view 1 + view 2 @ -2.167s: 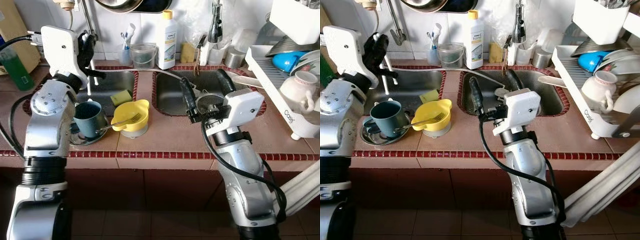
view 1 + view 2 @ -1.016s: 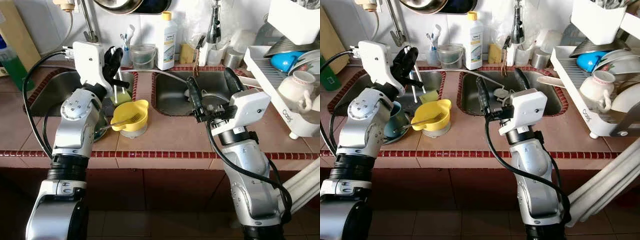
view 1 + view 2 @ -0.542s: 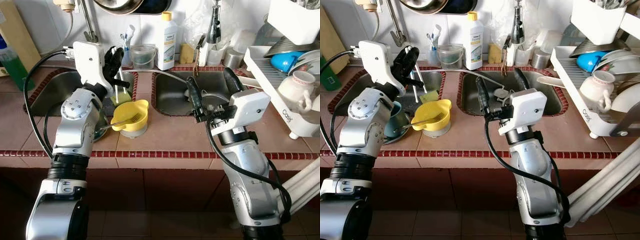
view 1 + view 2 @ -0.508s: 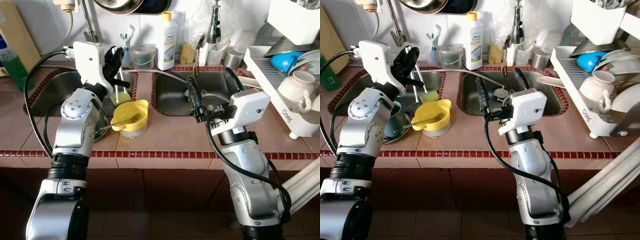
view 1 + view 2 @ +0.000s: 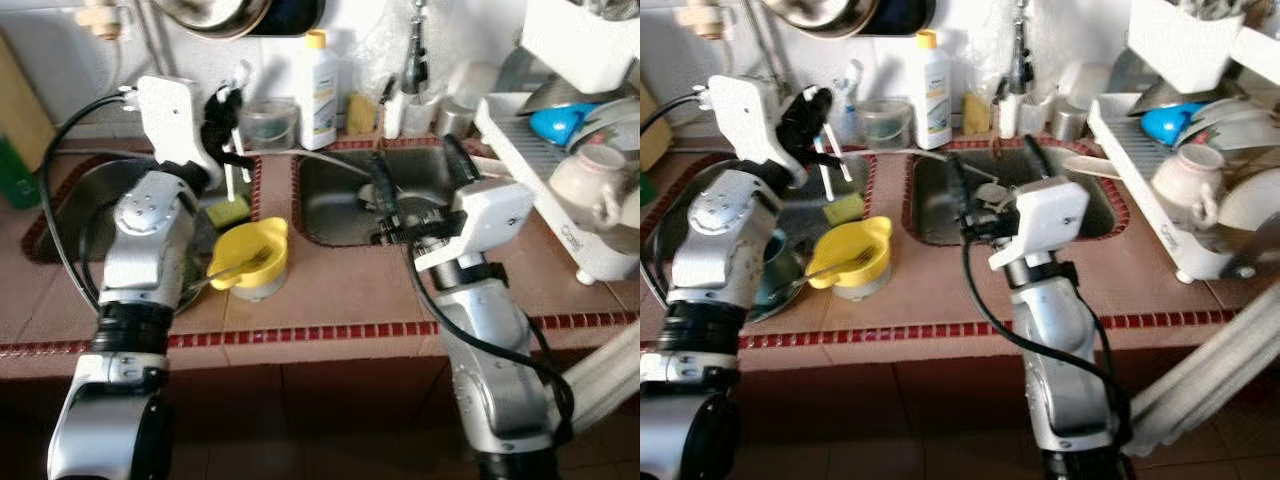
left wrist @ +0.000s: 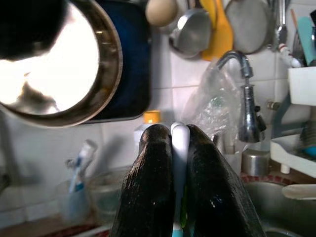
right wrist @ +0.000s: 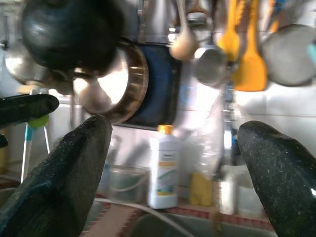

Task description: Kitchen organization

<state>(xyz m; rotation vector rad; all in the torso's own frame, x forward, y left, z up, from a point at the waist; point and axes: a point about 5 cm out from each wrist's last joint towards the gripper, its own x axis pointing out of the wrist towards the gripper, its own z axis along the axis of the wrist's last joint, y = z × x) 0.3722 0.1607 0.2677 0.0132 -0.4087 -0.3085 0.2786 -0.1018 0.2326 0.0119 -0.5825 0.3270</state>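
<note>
Left gripper (image 5: pixel 228 125): raised over the left steel sink basin (image 5: pixel 75 195), its black fingers (image 6: pixel 153 182) pinched tight on two slim white sticks; their lower ends angle down beneath the gripper towards a green sponge (image 5: pixel 228 211).

Yellow plastic bowl (image 5: pixel 252 258) holding a metal fork (image 5: pixel 235 267): on the red tiled counter (image 5: pixel 330 290), below and nearer than the left gripper.

Right gripper (image 5: pixel 415 190): held over the right steel sink basin (image 5: pixel 340 200), fingers (image 7: pixel 64 173) spread wide apart, nothing between them.

White detergent bottle with yellow cap (image 5: pixel 318 80): upright against the wall, beyond both grippers.

White dish rack (image 5: pixel 560 200) with cups and plates: well off to the right gripper's outer side.
</note>
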